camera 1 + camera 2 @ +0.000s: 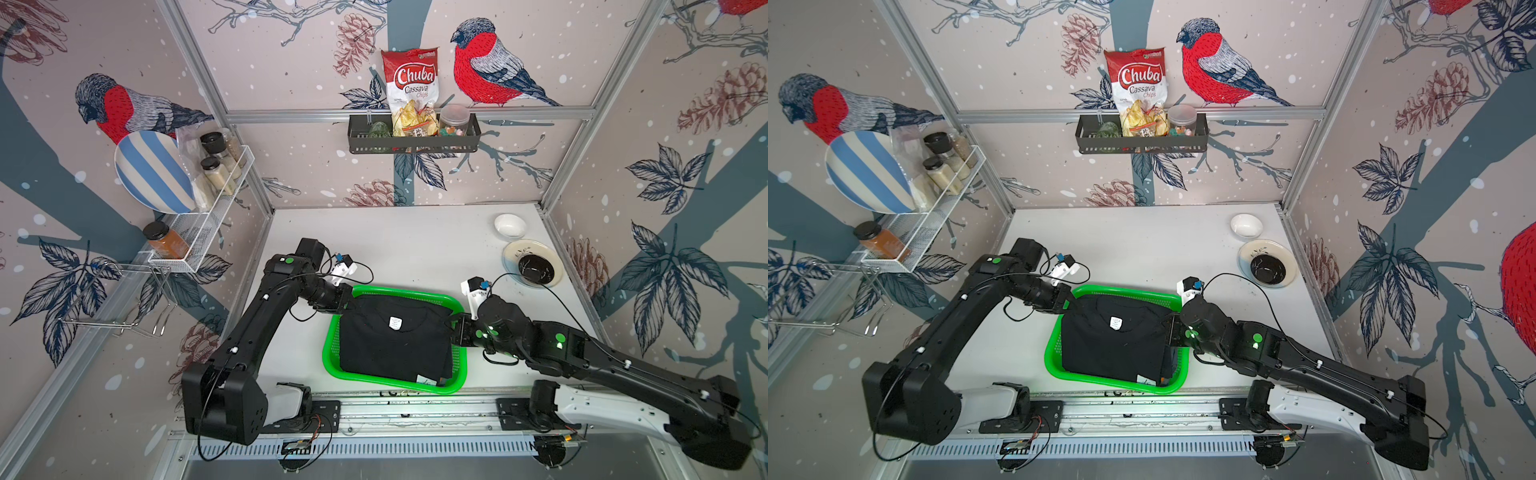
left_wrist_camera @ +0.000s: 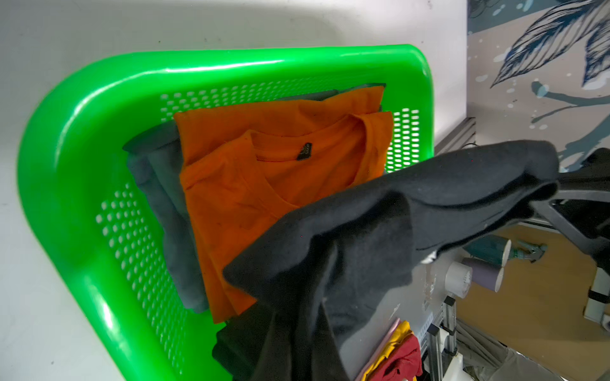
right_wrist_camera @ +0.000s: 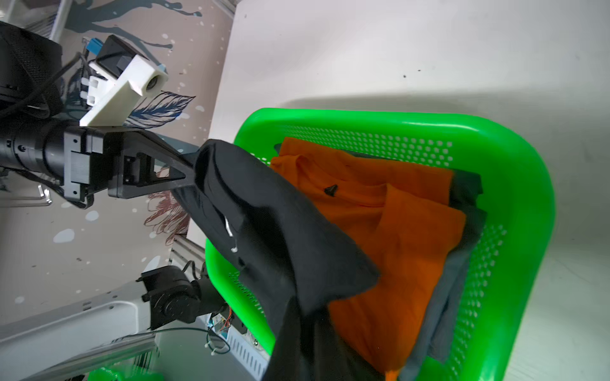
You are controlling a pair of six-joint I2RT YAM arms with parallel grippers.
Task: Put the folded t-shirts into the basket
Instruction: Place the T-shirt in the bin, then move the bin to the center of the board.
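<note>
Your left gripper (image 1: pixel 352 306) and right gripper (image 1: pixel 453 326) each clench a far corner of the black t-shirt (image 1: pixel 395 345), spreading it flat over the basket (image 1: pixel 329 355).

The bright green rectangular plastic basket (image 2: pixel 66 158) was glossy, its rim throwing hard highlights, its walls and base perforated. The black folded cloth t-shirt (image 1: pixel 395 340) pinched between the left arm's matt black plastic fingers (image 3: pixel 138 191) looked soft, matt and slightly fuzzy, and bore a small white paper tag (image 1: pixel 395 323). Below the fingers, the bright orange folded cloth t-shirt (image 2: pixel 264 184) showed a smooth, dull weave, and the slate grey folded cloth t-shirt (image 2: pixel 171 231) under it looked matt and creased. The white surface (image 2: pixel 231 23) beneath was smooth and faintly scuffed.
</note>
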